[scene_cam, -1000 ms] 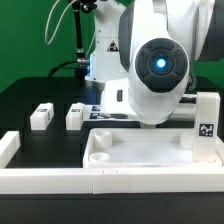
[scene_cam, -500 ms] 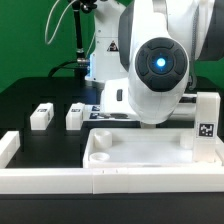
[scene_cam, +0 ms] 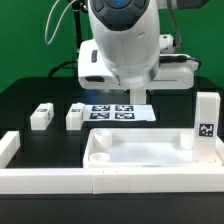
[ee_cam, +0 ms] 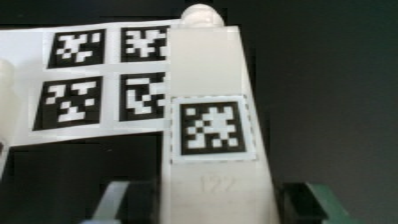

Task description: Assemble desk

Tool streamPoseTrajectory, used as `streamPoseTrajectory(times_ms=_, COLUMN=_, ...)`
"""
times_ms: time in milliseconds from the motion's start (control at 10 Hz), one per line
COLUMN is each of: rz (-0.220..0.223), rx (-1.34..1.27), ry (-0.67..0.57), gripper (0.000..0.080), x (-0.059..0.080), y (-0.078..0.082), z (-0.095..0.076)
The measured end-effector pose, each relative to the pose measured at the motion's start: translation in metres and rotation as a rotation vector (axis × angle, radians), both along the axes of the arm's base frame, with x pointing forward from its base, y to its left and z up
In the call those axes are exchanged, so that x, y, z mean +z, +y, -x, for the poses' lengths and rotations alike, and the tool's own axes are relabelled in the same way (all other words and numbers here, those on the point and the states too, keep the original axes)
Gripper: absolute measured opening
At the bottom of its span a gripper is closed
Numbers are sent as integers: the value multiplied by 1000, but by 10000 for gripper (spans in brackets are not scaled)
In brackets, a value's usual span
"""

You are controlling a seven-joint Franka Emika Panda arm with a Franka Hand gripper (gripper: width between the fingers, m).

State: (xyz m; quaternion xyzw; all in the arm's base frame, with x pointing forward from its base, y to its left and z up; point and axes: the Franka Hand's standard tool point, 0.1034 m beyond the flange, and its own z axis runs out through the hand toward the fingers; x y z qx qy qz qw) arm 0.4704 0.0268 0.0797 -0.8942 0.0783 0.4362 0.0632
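The white desk panel (scene_cam: 150,158), a tray with a raised rim, lies at the front of the table. One tagged white leg (scene_cam: 207,125) stands upright at its right end in the exterior view. Two more legs (scene_cam: 41,116) (scene_cam: 74,116) lie on the black table at the exterior view's left. My gripper (ee_cam: 217,203) is shut on a fourth leg (ee_cam: 210,120), which points down with its tag facing the wrist camera. In the exterior view the gripper (scene_cam: 140,96) hangs above the marker board (scene_cam: 120,112), mostly hidden by the arm.
Long white border wall segments (scene_cam: 60,182) run along the table's front and left edge. The marker board also shows behind the held leg in the wrist view (ee_cam: 98,75). A green backdrop stands behind the arm.
The arm has moved from close over the panel at the exterior view's right, back and to the left, to above the marker board. The panel and the three other legs have not moved.
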Motion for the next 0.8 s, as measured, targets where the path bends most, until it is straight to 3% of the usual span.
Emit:
streamPoseTrajectory(times_ms=100, rz=13, rx=-2, ry=-93, gripper=287, x=-3, y=1, z=-11)
streamPoseTrajectory(times_ms=200, rz=17, rx=-9, ry=-136, gripper=287, x=2, y=1, z=-11)
streamPoseTrajectory(times_ms=300, rz=10, rx=-25, ry=-176, gripper=287, x=18, y=-2, z=-19)
streamPoseTrajectory(times_ms=400, rz=-12, rx=-64, ry=-233, gripper=287, x=52, y=-11, z=-42)
streamPoseTrajectory(times_ms=500, rz=-56, rx=-100, ry=-320, gripper=287, x=76, y=-24, z=-65)
streamPoseTrajectory(times_ms=600, rz=-48, rx=-108, ry=-403, gripper=287, x=86, y=-37, z=-81)
streamPoseTrajectory(times_ms=700, rz=-35, rx=-100, ry=-489, gripper=287, x=86, y=-39, z=-91)
streamPoseTrajectory(times_ms=800, rz=-16, rx=-106, ry=-565, gripper=287, x=83, y=-36, z=-91)
